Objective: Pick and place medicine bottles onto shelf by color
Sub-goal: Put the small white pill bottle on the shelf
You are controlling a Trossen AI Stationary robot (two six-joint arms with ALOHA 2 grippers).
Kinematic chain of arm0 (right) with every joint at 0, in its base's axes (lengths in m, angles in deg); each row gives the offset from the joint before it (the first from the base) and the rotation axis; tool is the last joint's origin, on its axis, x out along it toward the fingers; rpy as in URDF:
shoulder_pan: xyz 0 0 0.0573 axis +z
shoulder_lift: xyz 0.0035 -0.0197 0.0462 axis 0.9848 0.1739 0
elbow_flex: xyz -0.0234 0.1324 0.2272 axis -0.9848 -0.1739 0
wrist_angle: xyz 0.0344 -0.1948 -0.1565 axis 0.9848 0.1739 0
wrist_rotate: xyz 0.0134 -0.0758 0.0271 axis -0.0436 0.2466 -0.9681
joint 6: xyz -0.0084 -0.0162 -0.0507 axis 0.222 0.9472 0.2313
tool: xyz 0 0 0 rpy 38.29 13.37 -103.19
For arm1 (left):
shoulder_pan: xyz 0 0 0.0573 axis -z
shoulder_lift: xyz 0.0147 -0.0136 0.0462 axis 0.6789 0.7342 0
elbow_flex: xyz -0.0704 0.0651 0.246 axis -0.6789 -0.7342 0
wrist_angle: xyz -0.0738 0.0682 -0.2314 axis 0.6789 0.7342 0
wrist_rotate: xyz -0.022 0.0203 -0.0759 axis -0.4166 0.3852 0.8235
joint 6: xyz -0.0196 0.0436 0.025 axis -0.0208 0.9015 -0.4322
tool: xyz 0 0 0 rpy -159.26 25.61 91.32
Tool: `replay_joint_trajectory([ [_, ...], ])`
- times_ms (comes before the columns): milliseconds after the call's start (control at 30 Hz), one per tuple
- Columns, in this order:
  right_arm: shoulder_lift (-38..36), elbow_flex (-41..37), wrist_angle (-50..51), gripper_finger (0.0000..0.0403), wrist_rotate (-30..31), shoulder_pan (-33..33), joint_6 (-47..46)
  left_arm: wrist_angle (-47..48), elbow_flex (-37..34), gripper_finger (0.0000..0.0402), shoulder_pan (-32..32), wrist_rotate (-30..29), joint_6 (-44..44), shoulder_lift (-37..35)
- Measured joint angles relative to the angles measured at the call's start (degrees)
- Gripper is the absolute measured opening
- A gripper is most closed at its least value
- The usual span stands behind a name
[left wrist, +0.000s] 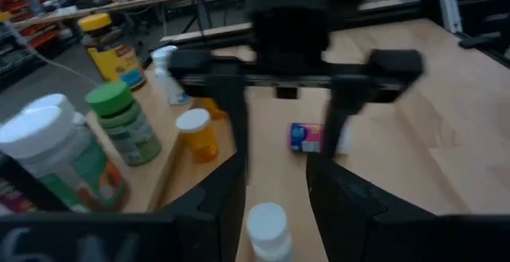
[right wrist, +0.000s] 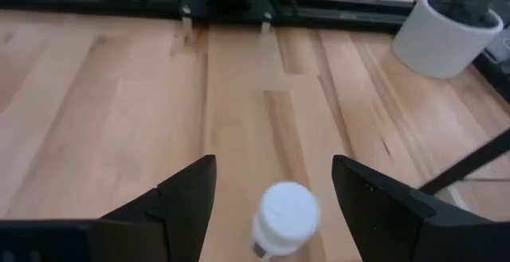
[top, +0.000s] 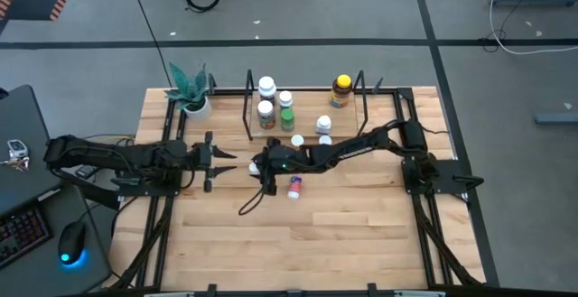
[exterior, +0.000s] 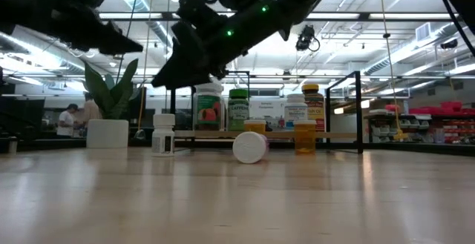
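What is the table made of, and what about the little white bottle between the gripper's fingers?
The table looks like pale wood planks with a smooth finish; grain lines and board seams show. The small white bottle between the open right gripper seems matte plastic, judging by its even, dull cap, though that is a guess.

Two dark robot arms work at the wooden table (top: pixel 361 234). On the black rod shelf (top: pixel 248 107) at twelve o'clock stand six small medicine bottles. Four more bottles sit off it, toward the centre. One white potted plant (top: pixel 191 94) occupies ten o'clock.
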Motion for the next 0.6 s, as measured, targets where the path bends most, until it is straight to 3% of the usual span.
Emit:
replay_joint_trajectory([
  [233, 0.85, -0.06, -2.43, 0.0258, -1.61, -1.47, 0.51, -9.05, -5.70, 0.0141, -0.18, -0.07, 1.36, -0.40],
  [600, 6.70, -0.14, -7.81, 0.0258, 0.22, -1.51, 1.32, -9.28, -5.72, 0.0150, -0.18, -0.20, 1.22, -0.41],
])
